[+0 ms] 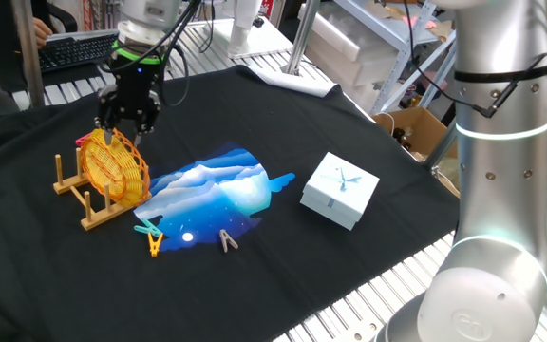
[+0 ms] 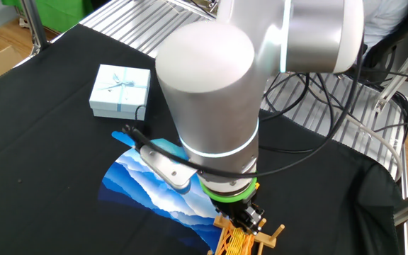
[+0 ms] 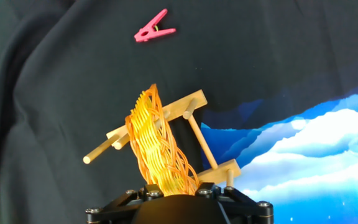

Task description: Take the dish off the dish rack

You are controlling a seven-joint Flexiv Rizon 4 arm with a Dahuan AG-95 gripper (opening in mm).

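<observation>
The yellow-orange woven dish [image 1: 114, 169] stands on edge between the pegs of the small light-wood dish rack [image 1: 98, 219] at the left of the black cloth. My gripper [image 1: 120, 136] comes down from above onto the dish's top rim. In the hand view the dish [image 3: 157, 149] runs up between my two fingers and fills the gap of the gripper [image 3: 179, 191], while the rack [image 3: 188, 106] lies beyond. In the other fixed view the picture's bottom edge cuts off much of the dish [image 2: 236, 241] and rack [image 2: 271, 235].
A blue-and-white mat [image 1: 216, 195] lies right beside the rack. A pale blue gift box [image 1: 340, 190] sits further right. Small clothes pegs [image 1: 150, 237] lie at the mat's near edge, and a pink peg [image 3: 155, 28] lies beyond the rack. A keyboard [image 1: 74, 47] is behind.
</observation>
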